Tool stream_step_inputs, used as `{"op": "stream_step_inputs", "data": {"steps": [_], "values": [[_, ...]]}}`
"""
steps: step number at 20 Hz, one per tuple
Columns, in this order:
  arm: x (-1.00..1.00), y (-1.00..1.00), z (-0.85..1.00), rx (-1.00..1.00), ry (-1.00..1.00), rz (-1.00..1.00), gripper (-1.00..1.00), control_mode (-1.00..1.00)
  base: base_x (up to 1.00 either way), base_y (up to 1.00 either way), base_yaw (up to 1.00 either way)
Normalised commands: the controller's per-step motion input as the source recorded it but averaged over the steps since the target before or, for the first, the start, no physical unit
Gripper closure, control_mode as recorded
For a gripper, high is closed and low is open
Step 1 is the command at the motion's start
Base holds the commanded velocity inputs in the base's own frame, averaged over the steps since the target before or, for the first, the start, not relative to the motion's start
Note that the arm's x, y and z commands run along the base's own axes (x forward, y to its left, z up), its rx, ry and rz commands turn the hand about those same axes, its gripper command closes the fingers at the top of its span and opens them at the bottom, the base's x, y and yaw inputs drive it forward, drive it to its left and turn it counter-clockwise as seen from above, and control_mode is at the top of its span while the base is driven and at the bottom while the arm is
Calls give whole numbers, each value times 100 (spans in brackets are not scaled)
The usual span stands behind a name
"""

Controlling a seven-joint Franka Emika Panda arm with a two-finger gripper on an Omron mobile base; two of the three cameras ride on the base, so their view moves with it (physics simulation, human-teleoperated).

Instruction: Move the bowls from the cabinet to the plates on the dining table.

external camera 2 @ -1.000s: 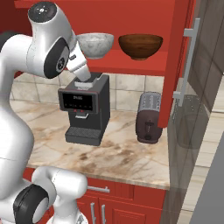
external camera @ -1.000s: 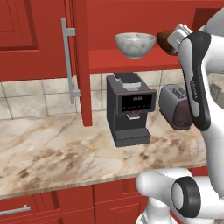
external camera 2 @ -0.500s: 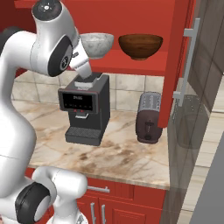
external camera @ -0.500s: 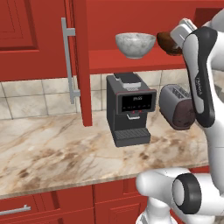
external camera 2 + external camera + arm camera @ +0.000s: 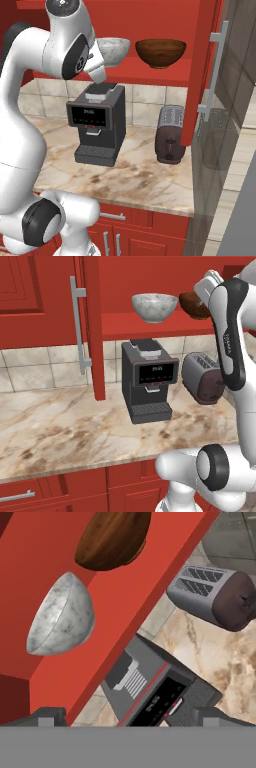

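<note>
The gripper (image 5: 130, 718) stood spread wide, holding and touching nothing. Both bowls sat on the red shelf (image 5: 150, 326) of the cabinet (image 5: 200, 75) near its front edge: the grey-white marbled bowl (image 5: 154, 307), round and deep, beside the glossy brown bowl (image 5: 160, 52).

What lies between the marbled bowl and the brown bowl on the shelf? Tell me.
Bare red shelf only: the right base view shows a clear gap between marbled bowl and brown bowl.

Beige tiled backsplash (image 5: 30, 363), veined marble counter (image 5: 60, 426), red drawer fronts (image 5: 55, 491) below, wood-plank floor (image 5: 235, 190) at right
</note>
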Motion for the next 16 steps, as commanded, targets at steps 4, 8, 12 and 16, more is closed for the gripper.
{"op": "stream_step_inputs", "data": {"steps": [4, 8, 12, 16], "values": [[41, 0, 0, 0, 0, 0, -100, -100, 0, 0, 0], [48, 0, 0, 0, -1, 0, -100, -100, 0, 0, 0], [43, 0, 0, 0, -1, 0, -100, -100, 0, 0, 0], [37, 0, 0, 0, -1, 0, -100, -100, 0, 0, 0]]}}
